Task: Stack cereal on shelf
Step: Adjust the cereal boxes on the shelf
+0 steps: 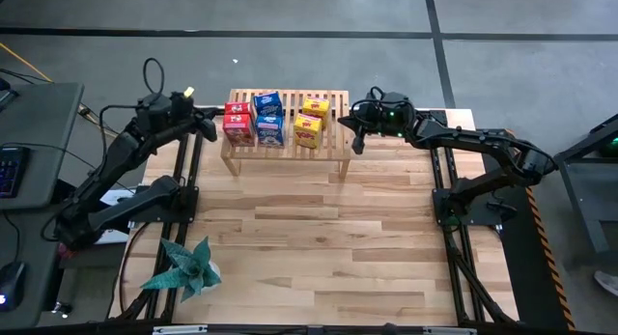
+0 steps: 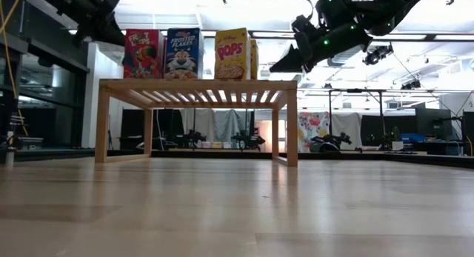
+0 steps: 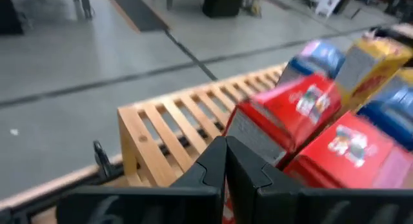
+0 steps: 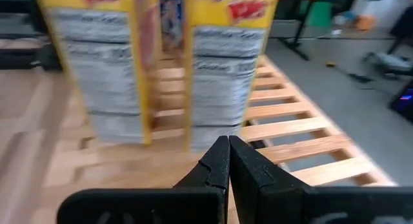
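Low in the overhead frame a teal spiky plant [image 1: 183,265] sits at the lower left of the plank table [image 1: 319,248]. Farther up, at the table's top edge, the shelf [image 1: 333,153] carries six cereal boxes: red [image 1: 238,123], blue [image 1: 268,119], yellow [image 1: 310,122]. The left gripper [image 1: 211,131] and right gripper [image 1: 357,137] flank it, fingers pressed together, holding nothing.
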{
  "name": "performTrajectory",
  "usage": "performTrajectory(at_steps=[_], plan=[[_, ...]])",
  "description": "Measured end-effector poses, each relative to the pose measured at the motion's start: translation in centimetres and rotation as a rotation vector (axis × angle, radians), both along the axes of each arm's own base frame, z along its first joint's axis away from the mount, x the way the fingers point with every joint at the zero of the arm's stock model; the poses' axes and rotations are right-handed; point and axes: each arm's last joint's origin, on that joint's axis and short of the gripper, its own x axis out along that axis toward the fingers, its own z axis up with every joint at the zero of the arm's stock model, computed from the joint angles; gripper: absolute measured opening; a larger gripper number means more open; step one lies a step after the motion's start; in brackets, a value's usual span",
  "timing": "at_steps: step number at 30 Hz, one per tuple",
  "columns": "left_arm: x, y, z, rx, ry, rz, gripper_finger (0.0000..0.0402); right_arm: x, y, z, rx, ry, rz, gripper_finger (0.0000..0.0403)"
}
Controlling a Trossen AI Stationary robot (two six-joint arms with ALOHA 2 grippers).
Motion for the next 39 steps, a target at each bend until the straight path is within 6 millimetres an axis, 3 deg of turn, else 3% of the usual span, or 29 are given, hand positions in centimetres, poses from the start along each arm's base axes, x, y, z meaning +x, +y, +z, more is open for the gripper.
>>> performTrajectory(at_steps=[8, 26, 39], plan=[[-1.0, -0.9, 0.8, 0.086, -0.020, 0.054, 0.0000, 0.2, -0.2, 1.1, 0.001, -0.119, -0.047, 0.0000], [-1.0, -0.9, 0.7, 0.083, -0.017, 0.055, 0.0000, 1.7, -0.4, 0.1, 0.019, -0.174, -0.005, 0.0000], [-1.0, -0.9, 0.7, 0.082, -0.017, 0.055, 0.0000, 1.8, -0.5, 0.5, -0.020, -0.221, -0.010, 0.0000]])
